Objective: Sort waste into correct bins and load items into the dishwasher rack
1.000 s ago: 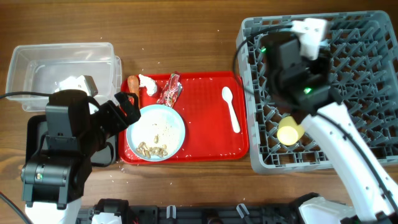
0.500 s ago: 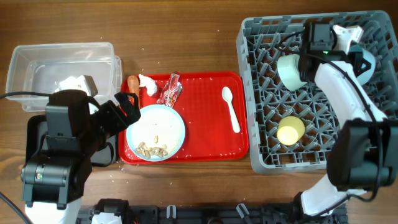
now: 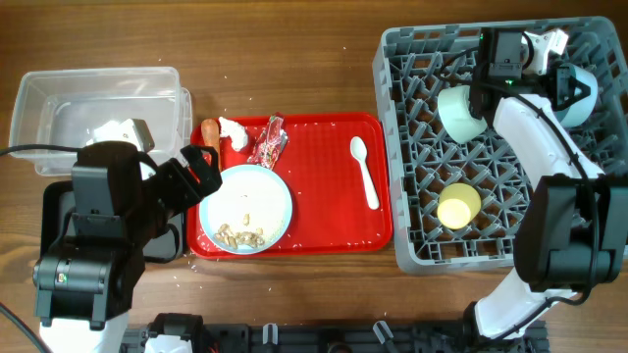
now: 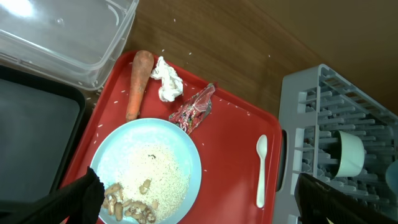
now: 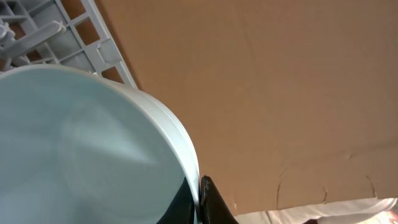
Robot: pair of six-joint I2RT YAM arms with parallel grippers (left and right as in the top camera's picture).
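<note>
The pale-blue plate (image 3: 257, 192) with rice crumbs (image 4: 155, 174) lies on the red tray's left. The carrot stub (image 4: 138, 81), tissue (image 4: 168, 78) and wrapper (image 4: 194, 109) lie behind it, and the white spoon (image 3: 365, 172) to its right. My left gripper (image 4: 199, 211) is open, high over the tray's left edge. In the grey rack (image 3: 412, 235) sit the pale-green bowl (image 3: 457, 111) and the yellow cup (image 3: 458, 206). My right gripper (image 5: 200, 200) is shut on the rim of the pale-blue bowl (image 5: 81, 143) at the rack's back right corner (image 3: 581, 98).
The clear tub (image 3: 59, 93) sits empty at back left. The black tray (image 4: 31, 137) lies in front of the tub, largely under my left arm. The red tray (image 3: 329, 216) sits between the bins and the rack.
My right arm swung from the rack's back middle to its back right corner with the pale-blue bowl, uncovering the pale-green bowl. The left arm has not moved.
</note>
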